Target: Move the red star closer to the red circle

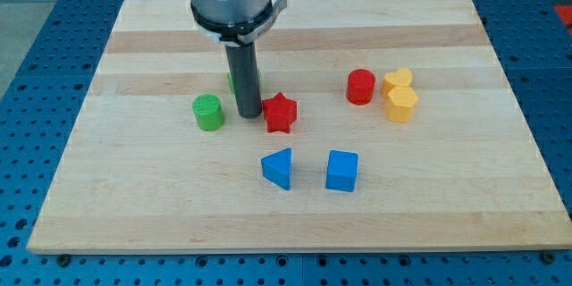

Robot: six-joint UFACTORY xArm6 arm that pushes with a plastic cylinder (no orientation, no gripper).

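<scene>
The red star [280,113] lies near the middle of the wooden board. The red circle [360,87] stands to its right, a little higher in the view, with a gap between them. My tip [249,114] is down on the board just left of the red star, close to or touching its left side. The rod rises from there to the arm's grey housing at the view's top.
A green cylinder [208,112] sits left of my tip. A green block [232,80] is mostly hidden behind the rod. Two yellow blocks [399,80] [401,104] stand right of the red circle. A blue triangle [278,168] and a blue cube [341,171] lie below the star.
</scene>
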